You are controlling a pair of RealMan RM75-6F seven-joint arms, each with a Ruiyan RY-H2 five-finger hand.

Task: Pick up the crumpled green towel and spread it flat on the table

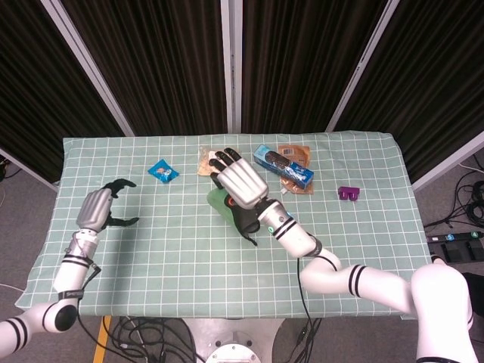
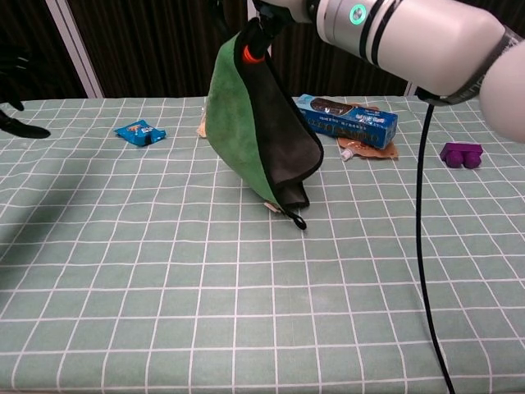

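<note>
The green towel [image 2: 238, 123], with its dark inner side [image 2: 287, 139] showing, hangs lifted from my right hand [image 2: 271, 12], which pinches its top corner at the upper edge of the chest view. The towel's lowest tip sits at or just above the checked tablecloth [image 2: 164, 271]. From the head view, my right hand [image 1: 238, 181] is raised over the table's middle and covers most of the towel [image 1: 215, 201]. My left hand [image 1: 98, 210] hovers over the table's left side, fingers apart and holding nothing; only its dark fingers [image 2: 12, 82] show in the chest view.
A blue packet [image 1: 162, 171] lies at the back left. A snack bag [image 1: 204, 161] sits partly behind the raised hand. A blue box [image 1: 286, 167] lies on a brown packet [image 1: 296, 153], and a purple block [image 1: 349, 193] is at the right.
</note>
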